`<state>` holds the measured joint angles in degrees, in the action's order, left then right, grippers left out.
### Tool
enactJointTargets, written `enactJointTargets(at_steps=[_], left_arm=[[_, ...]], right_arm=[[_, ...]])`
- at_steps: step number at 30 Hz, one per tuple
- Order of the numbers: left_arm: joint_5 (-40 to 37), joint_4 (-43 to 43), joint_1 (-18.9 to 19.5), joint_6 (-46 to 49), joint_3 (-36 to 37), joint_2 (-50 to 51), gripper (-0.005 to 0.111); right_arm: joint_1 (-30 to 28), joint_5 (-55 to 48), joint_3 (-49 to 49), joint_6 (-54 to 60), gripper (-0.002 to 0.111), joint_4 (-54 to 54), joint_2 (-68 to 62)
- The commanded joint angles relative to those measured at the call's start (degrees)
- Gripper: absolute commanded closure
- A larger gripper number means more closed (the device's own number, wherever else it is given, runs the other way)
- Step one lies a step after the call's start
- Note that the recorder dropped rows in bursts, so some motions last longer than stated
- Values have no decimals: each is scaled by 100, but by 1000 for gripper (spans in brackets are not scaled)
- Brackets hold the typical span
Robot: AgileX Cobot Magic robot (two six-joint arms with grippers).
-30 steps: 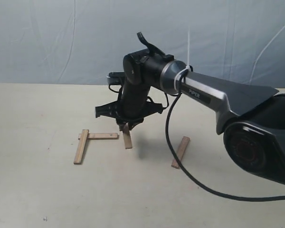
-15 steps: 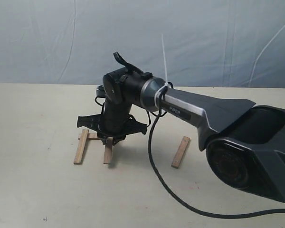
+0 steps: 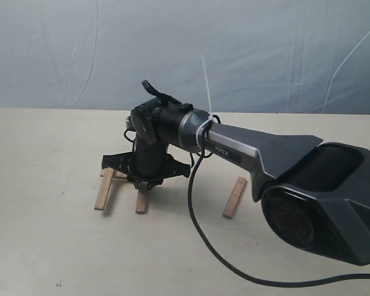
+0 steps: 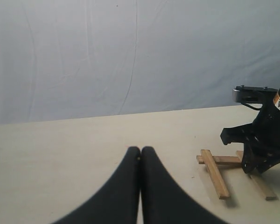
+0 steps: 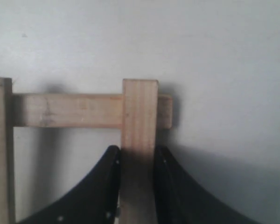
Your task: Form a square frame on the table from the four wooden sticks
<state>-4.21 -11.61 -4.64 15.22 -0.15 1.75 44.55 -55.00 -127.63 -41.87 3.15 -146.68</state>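
My right gripper [image 5: 137, 151] is shut on a light-brown wooden stick [image 5: 139, 116] and holds it low over the table [image 3: 43, 246]. That stick's far end lies across one end of a second stick [image 5: 65, 110]. A third stick [image 5: 0, 149] crosses the second stick's other end, so the three make an open-sided frame. From outside, the right gripper [image 3: 142, 184] hides most of the second stick, with the held stick [image 3: 141, 201] and third stick [image 3: 103, 189] side by side. The fourth stick [image 3: 235, 197] lies apart to the right. My left gripper [image 4: 141, 150] is shut and empty, off to the side.
The right arm [image 3: 259, 148] reaches across from the right, and its black cable [image 3: 197, 228] trails over the table near the fourth stick. A wrinkled blue-grey backdrop [image 3: 265, 49] closes off the far edge of the table.
My right gripper has carried its stick leftward and down, from beside the cross stick's right end until it lies across that end. The cross stick and the third stick have shifted slightly; the fourth stick and the left gripper have not moved.
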Motion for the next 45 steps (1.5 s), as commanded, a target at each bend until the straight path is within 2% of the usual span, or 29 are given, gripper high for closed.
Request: enactJointTargets(at_steps=[1,6,11,17,24,33,45], left_arm=[[-1,29,-22,-2,15,-35,107],[-1,29,-22,-2,15,-35,107],[-1,29,-22,-2,15,-35,107],[-1,29,-22,-2,15,-35,107],[-1,29,-22,-2,15,-35,107],[-1,29,-22,-2,15,-35,107],[-1,29,-22,-2,15,-35,107]], right_arm=[[-58,-3,-11,629,109,144,286],[-297,-476,-11,2270,109,82,890],[-756,-1496,-11,4249,109,-556,1413],[-1322,-1496,295,5389,109,-781,1732],[-1473,-1496,1040,7019,109,-751,1798],[-1562,-1101,1759,8128,109,-775,1798],[-1921,-337,1964,8076,109,-1184,1391]])
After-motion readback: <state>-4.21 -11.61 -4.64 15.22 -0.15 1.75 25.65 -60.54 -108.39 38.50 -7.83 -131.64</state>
